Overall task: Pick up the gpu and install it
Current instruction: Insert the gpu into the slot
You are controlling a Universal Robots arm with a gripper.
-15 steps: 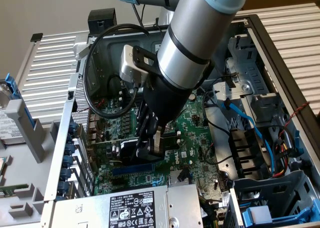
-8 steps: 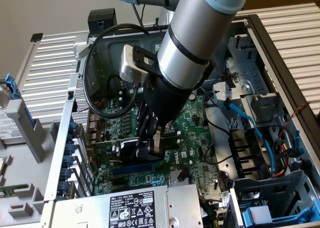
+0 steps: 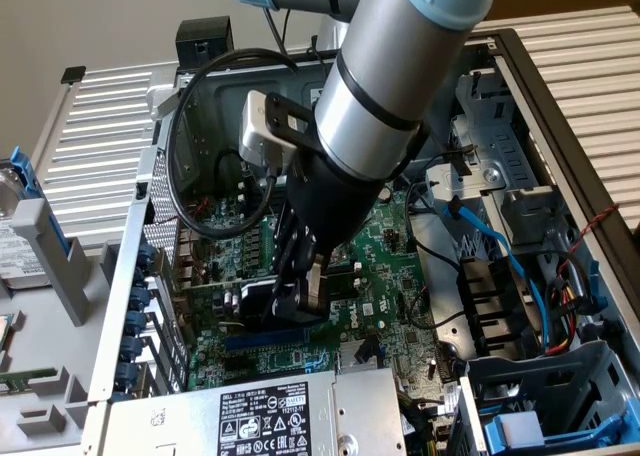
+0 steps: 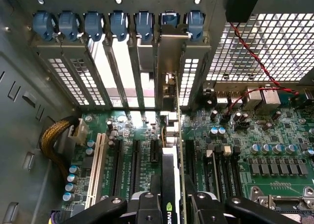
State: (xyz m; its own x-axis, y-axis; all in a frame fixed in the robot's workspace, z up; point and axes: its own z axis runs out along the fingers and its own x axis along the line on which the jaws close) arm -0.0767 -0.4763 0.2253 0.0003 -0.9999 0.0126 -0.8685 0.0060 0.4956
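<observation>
The pick-up is done. The small green circuit card with its black fan shroud, the gpu point(image 4: 170, 184), stands on edge between the black jaws of the gripper point(image 4: 169, 204), which pinch it from both sides near its upper edge. In the exterior view the gripper point(image 3: 300, 291) is down inside the open grey computer case point(image 3: 125, 306), just over the large green motherboard point(image 3: 385, 266).

The wrist view shows the card lined up with 1 of the black expansion slots point(image 4: 189, 160) on the motherboard point(image 4: 255, 135). Its silver metal end bracket point(image 4: 169, 71) reaches up to the case's rear wall, beside the perforated slot covers point(image 4: 189, 79) and under the row of blue retaining clips point(image 4: 120, 25).

How far the install has gone is harder to judge. The card looks low and close to the board, so seating appears to be either under way or nearly finished, but the gold edge connector is hidden behind the card and jaws, so I cannot tell whether it is fully home in the slot. The card remains unreleased, and whether any blue clip is latched over the bracket cannot be made out.
</observation>
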